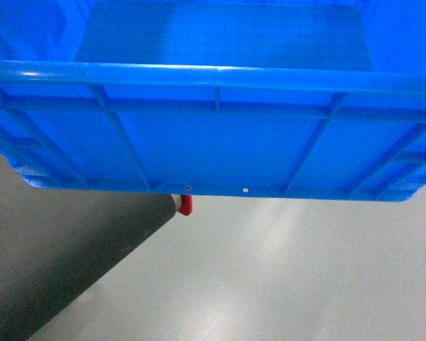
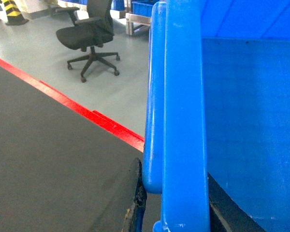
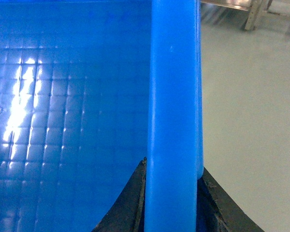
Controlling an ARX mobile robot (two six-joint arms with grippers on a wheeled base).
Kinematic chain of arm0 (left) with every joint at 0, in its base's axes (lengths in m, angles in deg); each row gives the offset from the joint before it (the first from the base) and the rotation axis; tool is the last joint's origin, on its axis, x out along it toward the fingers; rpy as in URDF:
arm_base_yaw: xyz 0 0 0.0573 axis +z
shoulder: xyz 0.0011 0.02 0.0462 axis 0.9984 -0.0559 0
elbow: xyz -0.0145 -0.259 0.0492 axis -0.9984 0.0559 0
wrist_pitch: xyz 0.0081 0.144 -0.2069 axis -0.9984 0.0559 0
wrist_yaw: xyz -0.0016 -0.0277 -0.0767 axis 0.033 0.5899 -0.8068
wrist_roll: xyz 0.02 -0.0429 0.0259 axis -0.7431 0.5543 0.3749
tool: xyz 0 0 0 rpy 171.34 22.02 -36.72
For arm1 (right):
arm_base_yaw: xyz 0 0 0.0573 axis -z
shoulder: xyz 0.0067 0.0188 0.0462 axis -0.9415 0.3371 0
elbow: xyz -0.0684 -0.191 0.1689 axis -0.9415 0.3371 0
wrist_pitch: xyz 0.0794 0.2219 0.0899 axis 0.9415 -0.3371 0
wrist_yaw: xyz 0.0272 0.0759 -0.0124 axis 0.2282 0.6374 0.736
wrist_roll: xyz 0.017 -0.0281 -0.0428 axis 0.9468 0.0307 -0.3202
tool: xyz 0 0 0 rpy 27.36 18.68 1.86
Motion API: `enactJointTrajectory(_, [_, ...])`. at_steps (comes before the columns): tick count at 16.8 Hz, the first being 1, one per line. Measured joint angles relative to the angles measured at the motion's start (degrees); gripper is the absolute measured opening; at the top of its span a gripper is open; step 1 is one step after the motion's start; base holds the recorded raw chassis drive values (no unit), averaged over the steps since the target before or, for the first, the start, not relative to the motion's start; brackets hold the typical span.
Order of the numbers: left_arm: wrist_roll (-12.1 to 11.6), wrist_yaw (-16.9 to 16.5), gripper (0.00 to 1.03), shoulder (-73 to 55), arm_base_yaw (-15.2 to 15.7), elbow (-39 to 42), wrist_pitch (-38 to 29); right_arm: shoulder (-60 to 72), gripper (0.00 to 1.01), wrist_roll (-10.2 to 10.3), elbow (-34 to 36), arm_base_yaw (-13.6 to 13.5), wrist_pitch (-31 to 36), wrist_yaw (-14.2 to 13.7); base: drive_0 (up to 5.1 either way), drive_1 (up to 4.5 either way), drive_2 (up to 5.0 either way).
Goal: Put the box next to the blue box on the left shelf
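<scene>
**Blue crate being held off the floor by both grippers**

The box (image 1: 213,142) is being carried above the floor (image 1: 284,277), its ribbed side wall and thick rim filling the upper part of the head view. Neither gripper is being shown in that view.

In the left wrist view, the left gripper (image 2: 176,212) is being seen from behind its dark fingers (image 2: 137,205). The crate's rolled rim is being gripped between them: one finger is lying on the outer side of the rim, the other on the inner side against the crate wall. Beyond the fingers, a red line (image 2: 87,112) is being crossed by the view, with dark flooring on the near side and pale flooring on the far side. An office chair (image 2: 89,36) is standing well beyond the fingertips.

In the right wrist view, the right gripper (image 3: 173,203) is likewise being closed on the rim, with one finger (image 3: 128,203) inside the crate over its gridded inner floor and the other outside.
</scene>
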State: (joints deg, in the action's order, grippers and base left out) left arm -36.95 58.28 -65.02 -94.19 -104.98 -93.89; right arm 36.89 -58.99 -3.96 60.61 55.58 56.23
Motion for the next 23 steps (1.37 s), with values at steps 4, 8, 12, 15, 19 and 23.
enactJointTrajectory(4, [0.02, 0.04, 0.19, 0.0, 0.0, 0.0, 0.0, 0.0, 0.2, 0.0, 0.0, 0.0, -0.04, 0.0, -1.6, -1.55, -1.6])
enactJointTrajectory(8, [0.0, 0.02, 0.19, 0.0, 0.0, 0.0, 0.0, 0.0, 0.2, 0.0, 0.0, 0.0, 0.02, 0.0, -1.6, -1.55, -1.6])
enactJointTrajectory(12, [0.0, 0.02, 0.19, 0.0, 0.0, 0.0, 0.0, 0.0, 0.2, 0.0, 0.0, 0.0, 0.0, 0.0, -1.6, -1.55, -1.6])
enactJointTrajectory(15, [0.0, 0.02, 0.19, 0.0, 0.0, 0.0, -0.04, 0.0, 0.2, 0.0, 0.0, 0.0, 0.04, 0.0, -1.6, -1.55, -1.6])
enactJointTrajectory(19, [0.02, 0.04, 0.19, 0.0, 0.0, 0.0, -0.09, 0.0, 0.2, 0.0, 0.0, 0.0, 0.02, -0.02, -1.6, -1.55, -1.6])
enactJointTrajectory(23, [0.0, 0.04, 0.19, 0.0, 0.0, 0.0, -0.04, 0.0, 0.2, 0.0, 0.0, 0.02, -0.02, -0.04, -1.6, -1.55, -1.6])
